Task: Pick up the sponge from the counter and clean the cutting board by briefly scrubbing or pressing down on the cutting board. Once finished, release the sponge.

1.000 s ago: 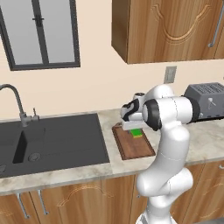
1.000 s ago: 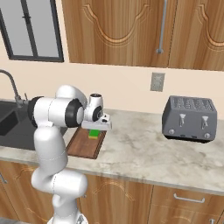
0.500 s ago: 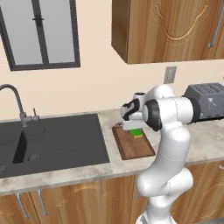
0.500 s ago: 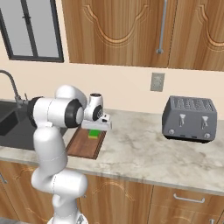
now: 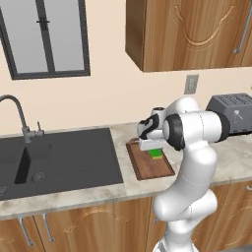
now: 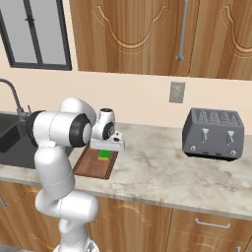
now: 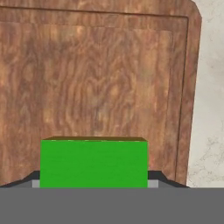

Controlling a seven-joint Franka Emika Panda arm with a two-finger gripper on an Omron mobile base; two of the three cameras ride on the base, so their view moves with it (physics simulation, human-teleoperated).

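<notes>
I've got the gripper [image 7: 93, 183] clamped on the sponge [image 7: 93, 162], fingertips on both short ends, prob so I can push it flat w/o it slipping. It's sitting low over the cutting board [image 7: 96, 83], can't tell if it's touching tbh. Sponge is a bright green block, yellowish bottom layer; board is dark reddish wood w/ a raised rim, on the counter [image 6: 162, 170].
</notes>
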